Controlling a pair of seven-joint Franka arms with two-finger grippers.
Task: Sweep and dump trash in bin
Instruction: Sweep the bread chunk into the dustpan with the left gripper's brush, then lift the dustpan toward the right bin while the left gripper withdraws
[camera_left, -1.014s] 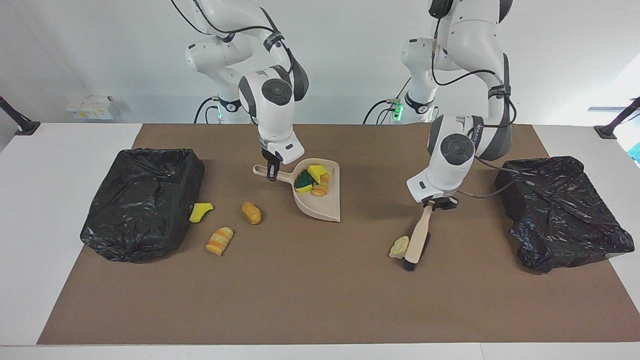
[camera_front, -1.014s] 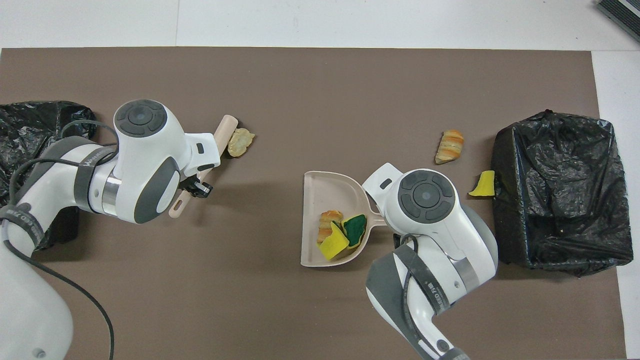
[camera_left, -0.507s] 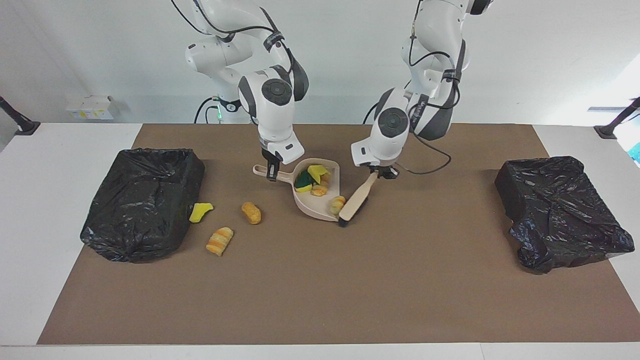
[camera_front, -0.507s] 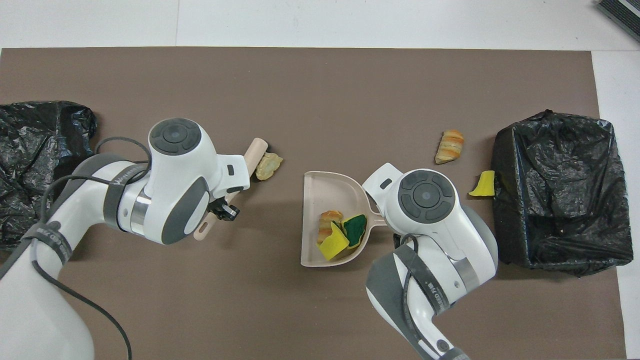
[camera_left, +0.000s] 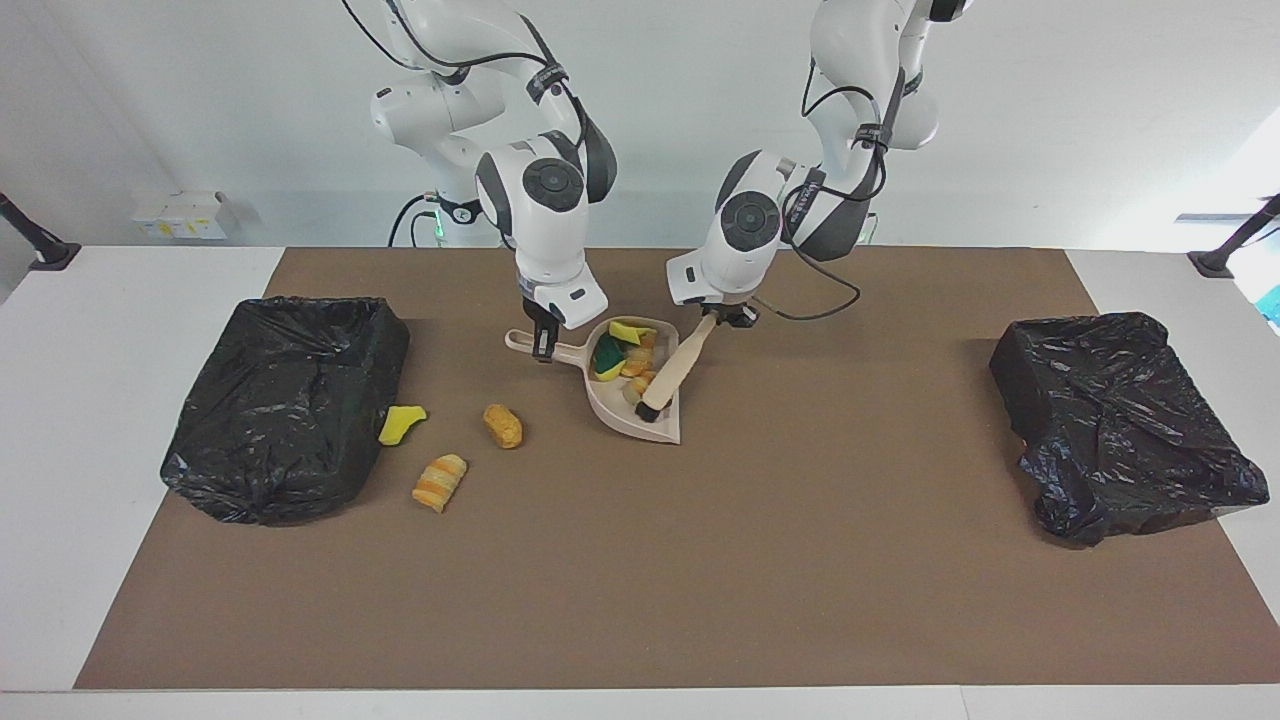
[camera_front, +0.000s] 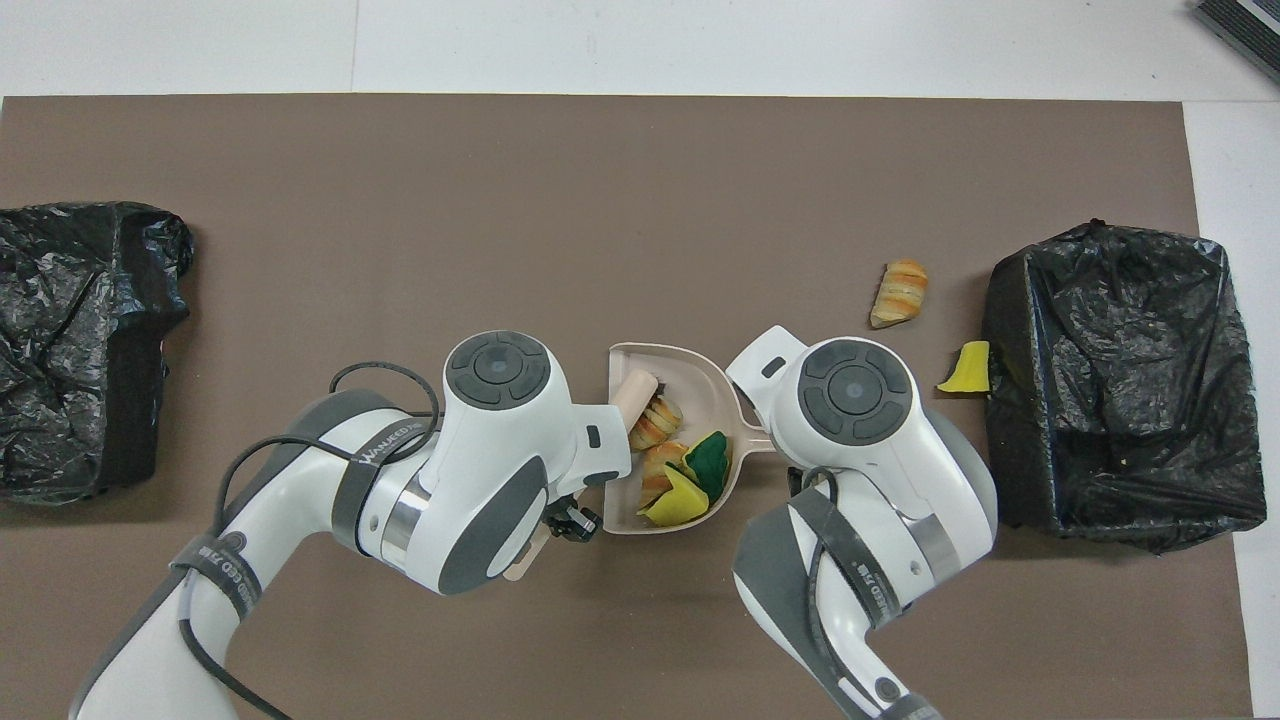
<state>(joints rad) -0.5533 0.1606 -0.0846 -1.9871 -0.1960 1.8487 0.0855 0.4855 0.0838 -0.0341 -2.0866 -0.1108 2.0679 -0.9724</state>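
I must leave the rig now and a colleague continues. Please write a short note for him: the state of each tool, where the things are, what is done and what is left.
Left tool: shut on the brush handle, brush head inside the dustpan.
Right tool: shut on the dustpan handle; the pan rests on the mat.
Done: several scraps lie in the dustpan, among them yellow and green sponge bits and bread-like pieces.
Left: three scraps are loose on the mat toward the right arm's end: a yellow bit against the black bin, a brown lump and a striped piece. Sweep them in, then dump the pan. Nothing is dumped yet as far as can be seen.
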